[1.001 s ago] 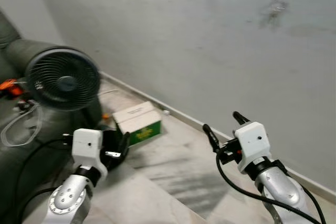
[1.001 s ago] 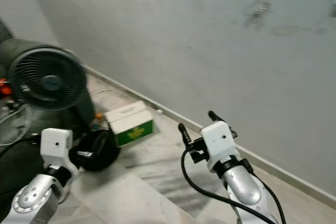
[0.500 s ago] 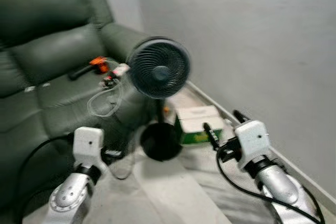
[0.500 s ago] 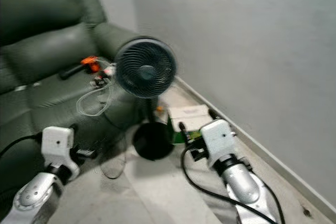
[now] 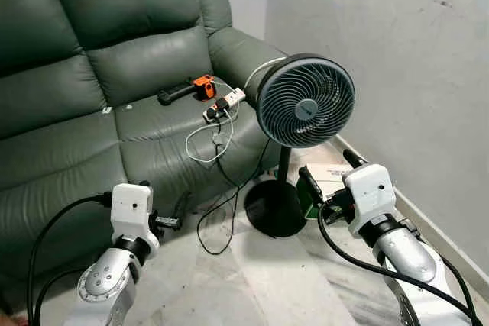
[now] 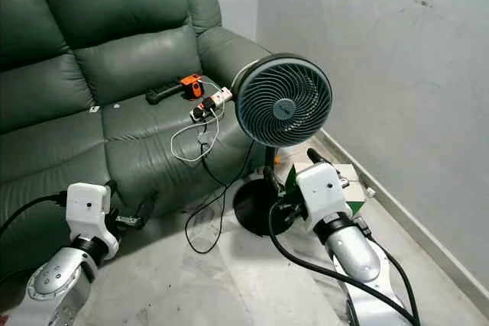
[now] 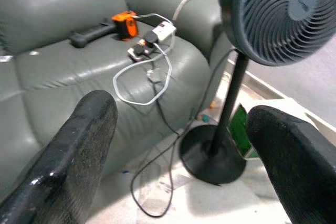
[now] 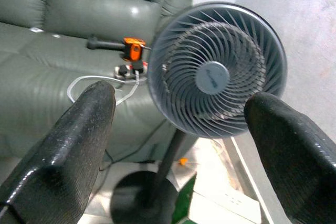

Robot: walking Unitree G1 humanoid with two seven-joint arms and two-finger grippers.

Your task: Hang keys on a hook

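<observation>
Closest to me are the two arms, both held out low over the tiled floor (image 5: 252, 288). The left gripper (image 5: 177, 215) has its fingers spread wide with nothing between them, and so does the right gripper (image 5: 330, 181), pointing at the fan.

Just past the right gripper is a black pedestal fan (image 5: 306, 101) with its round base (image 5: 273, 208) on the floor, close to the sofa's front edge. Tucked behind the base, against the wall (image 5: 397, 51), there's a white and green box (image 6: 348, 188). A thin black cord (image 5: 221, 230) loops on the floor between the sofa and the fan base.

Further back is the dark green leather sofa (image 5: 92, 89). Toward the right-hand end of its seat sits a white power strip (image 5: 225, 102) with a white cable (image 5: 202, 139) trailing over the front edge, and behind that an orange and black tool (image 5: 187, 89).

Can't spot any keys or a hook from here, so I honestly can't say where they are; neither gripper carries them.

What worries me: the right arm is really near the fan, so a careless swing or turn could knock it over, and that floor cord looks like a snag risk for the feet if it walks forward.
</observation>
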